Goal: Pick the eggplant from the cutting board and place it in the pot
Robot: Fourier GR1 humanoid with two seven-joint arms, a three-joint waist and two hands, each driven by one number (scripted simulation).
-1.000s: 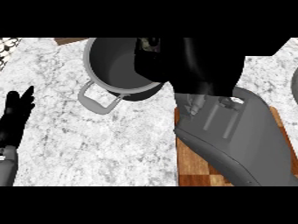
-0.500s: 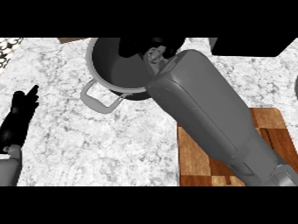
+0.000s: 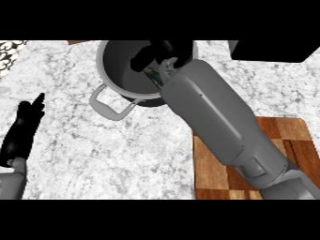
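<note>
Fingers (image 3: 143, 57) of the right hand (image 3: 163, 50) curl inside the pot (image 3: 110, 70), contents unclear.

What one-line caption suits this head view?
Right hand reaches over the pot beside the cutting board; left hand rests open.

Smooth grey forearms, black left hand (image 3: 20, 133), black right hand (image 3: 159, 51)
</note>
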